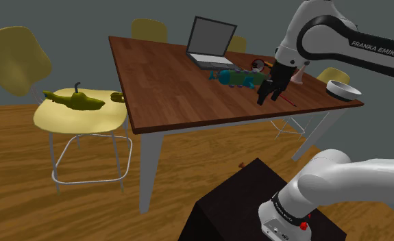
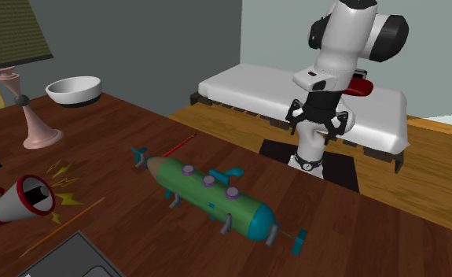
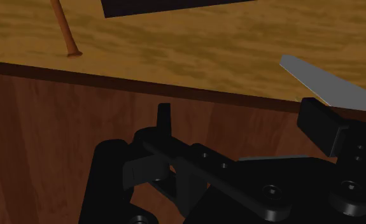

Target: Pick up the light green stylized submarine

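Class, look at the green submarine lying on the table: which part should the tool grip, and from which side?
Grip the green submarine at its cylindrical mid-hull, from above, closing across its narrow width. It lies flat on the table; fins and propellers clutter both ends.

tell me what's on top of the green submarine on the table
Three round purple caps in a row and a small teal fin sit on top of the green submarine. What lies under its belly, against the brown table, is covered by the hull.
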